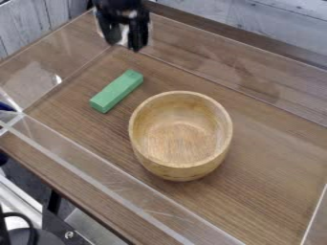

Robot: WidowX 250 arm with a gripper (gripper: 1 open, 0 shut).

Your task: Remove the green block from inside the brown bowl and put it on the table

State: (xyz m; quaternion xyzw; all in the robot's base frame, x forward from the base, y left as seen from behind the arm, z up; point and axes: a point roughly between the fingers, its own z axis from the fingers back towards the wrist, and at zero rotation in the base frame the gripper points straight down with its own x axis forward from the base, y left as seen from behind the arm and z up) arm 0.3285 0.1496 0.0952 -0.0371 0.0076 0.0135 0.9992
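Green block (115,92) flat on table (243,77) beside brown bowl (182,134); gripper (124,36) above, jaws wide, empty.

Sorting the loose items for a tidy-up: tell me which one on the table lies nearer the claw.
The green block, flat on the table just below the open claw. The brown bowl sits farther off, toward the camera.

My gripper (124,35): near the table's far-left corner, above the surface
Jaws: spread apart, empty
Pointing: straight down
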